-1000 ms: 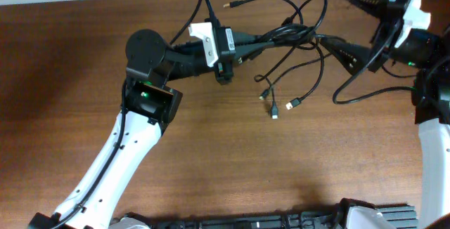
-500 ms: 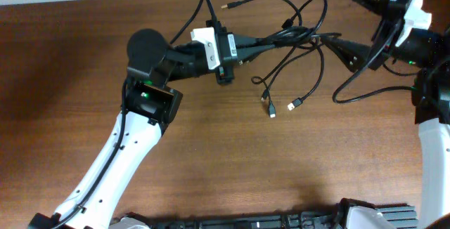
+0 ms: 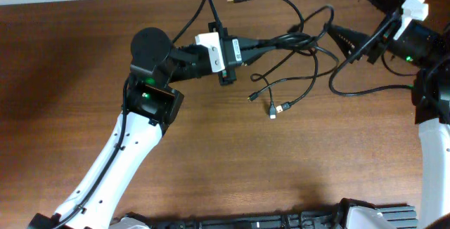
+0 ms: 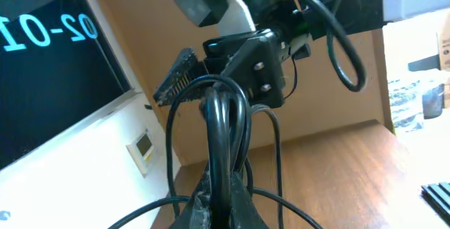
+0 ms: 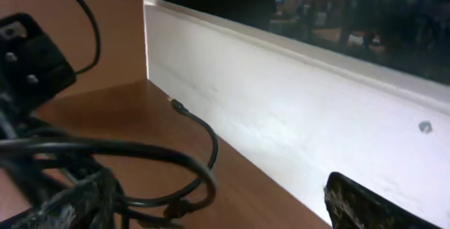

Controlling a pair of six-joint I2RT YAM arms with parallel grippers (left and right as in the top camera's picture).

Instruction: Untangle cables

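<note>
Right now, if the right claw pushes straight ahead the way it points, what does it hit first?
Probably the cables: loops stretched from the shut left claw lie just ahead of the open right claw. Height is hard to judge from overhead.

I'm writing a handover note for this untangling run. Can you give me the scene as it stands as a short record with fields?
surface: wooden table
cables: black, bunched together between the two arms
plug ends: hanging loose below the bunch, over the table
left gripper: shut on the cables
right gripper: open, jaws wide apart, at the far end of the bunch; no grip seen
tangle: not yet separated
</note>
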